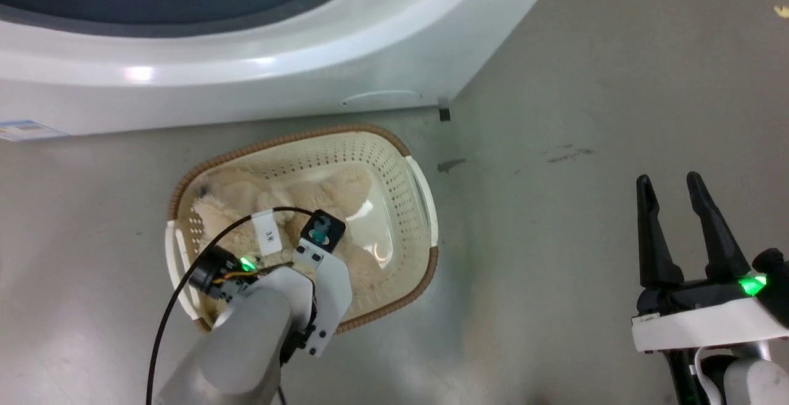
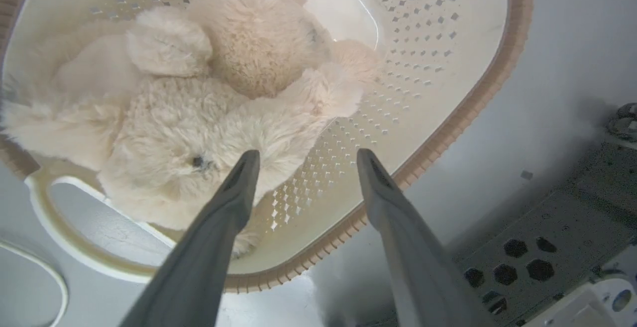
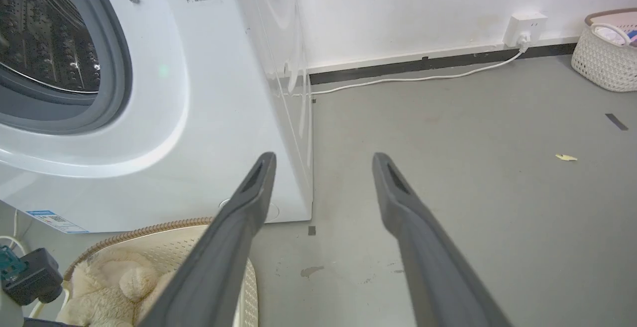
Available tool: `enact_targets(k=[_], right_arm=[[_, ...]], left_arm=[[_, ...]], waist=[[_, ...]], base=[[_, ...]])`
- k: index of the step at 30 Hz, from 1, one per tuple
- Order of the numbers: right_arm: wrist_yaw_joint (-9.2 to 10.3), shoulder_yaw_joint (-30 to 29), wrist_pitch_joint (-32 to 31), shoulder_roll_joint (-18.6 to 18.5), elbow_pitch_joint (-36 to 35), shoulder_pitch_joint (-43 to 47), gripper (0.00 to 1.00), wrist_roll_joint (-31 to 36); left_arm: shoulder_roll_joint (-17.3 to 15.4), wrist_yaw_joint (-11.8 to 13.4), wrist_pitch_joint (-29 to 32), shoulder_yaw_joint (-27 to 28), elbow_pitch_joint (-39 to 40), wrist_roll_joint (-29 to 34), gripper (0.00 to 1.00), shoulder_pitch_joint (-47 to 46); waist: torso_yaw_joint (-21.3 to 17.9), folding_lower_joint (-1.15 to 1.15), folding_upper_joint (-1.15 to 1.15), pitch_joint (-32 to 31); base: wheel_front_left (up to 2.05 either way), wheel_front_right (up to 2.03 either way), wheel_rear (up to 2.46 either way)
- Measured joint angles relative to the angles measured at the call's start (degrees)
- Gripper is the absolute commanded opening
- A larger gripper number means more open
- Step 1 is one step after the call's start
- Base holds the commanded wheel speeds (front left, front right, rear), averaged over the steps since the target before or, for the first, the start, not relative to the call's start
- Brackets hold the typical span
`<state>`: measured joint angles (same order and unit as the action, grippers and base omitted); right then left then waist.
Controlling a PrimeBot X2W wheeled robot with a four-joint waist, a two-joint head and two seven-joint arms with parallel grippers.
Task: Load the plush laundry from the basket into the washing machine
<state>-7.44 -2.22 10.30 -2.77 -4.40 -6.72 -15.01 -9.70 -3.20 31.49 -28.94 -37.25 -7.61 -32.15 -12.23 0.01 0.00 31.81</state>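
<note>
Left wrist view looks straight down on the plush laundry, a fluffy cream lump of rounded bulges with a small dark spot; it lies inside the basket, crowded toward the end with the white handle, with part of the basket's smooth bottom showing at the other end; the left gripper hangs above it, its two dark fingers spread wide with nothing between them; one fingertip sits in front of the fur just beside the dark spot, the other in front of the perforated wall, and whether either touches cannot be told.

Head view has the left arm reaching over the near half of the basket, which stands on the grey floor just in front of the washing machine; the right gripper is well apart to the right, over the floor, jaws fully parted and empty.

Right wrist view gives the machine's steel drum open to view inside its grey gasket; beyond the machine a white cable runs along the foot of the wall to a socket; a second basket, white and woven, stands at the far right; a small yellow scrap lies on the floor.
</note>
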Motion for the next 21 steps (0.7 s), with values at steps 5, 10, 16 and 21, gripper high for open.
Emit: enact_targets(k=[5,10,16,21], right_arm=[[0.0,-0.15,0.6,0.0,-0.31,-0.24,1.0,-1.16],[0.0,-0.59,1.0,0.0,-0.49,-0.94,1.0,-2.08],[0.0,-0.97,1.94,0.0,-0.92,-1.77,1.0,-3.43],[0.0,-0.98,2.53,0.0,-1.18,-2.29,1.0,-4.43]], left_arm=[[-2.14,-0.38,3.27,-4.2,-0.55,2.22,1.0,-3.58],[-4.2,-1.11,6.08,-7.97,-1.47,3.71,1.0,-6.83],[-6.67,-0.99,7.87,-12.49,-1.77,6.13,1.0,-10.51],[-7.82,-0.29,11.01,-14.77,-2.97,6.49,1.0,-12.89]], waist=[[-0.77,0.0,0.0,3.16],[-1.45,0.0,0.0,6.3],[-2.33,0.0,0.0,9.88],[-3.03,0.0,0.0,12.73]], base=[[0.0,0.0,0.0],[0.0,0.0,0.0],[0.0,0.0,0.0],[0.0,0.0,0.0]])
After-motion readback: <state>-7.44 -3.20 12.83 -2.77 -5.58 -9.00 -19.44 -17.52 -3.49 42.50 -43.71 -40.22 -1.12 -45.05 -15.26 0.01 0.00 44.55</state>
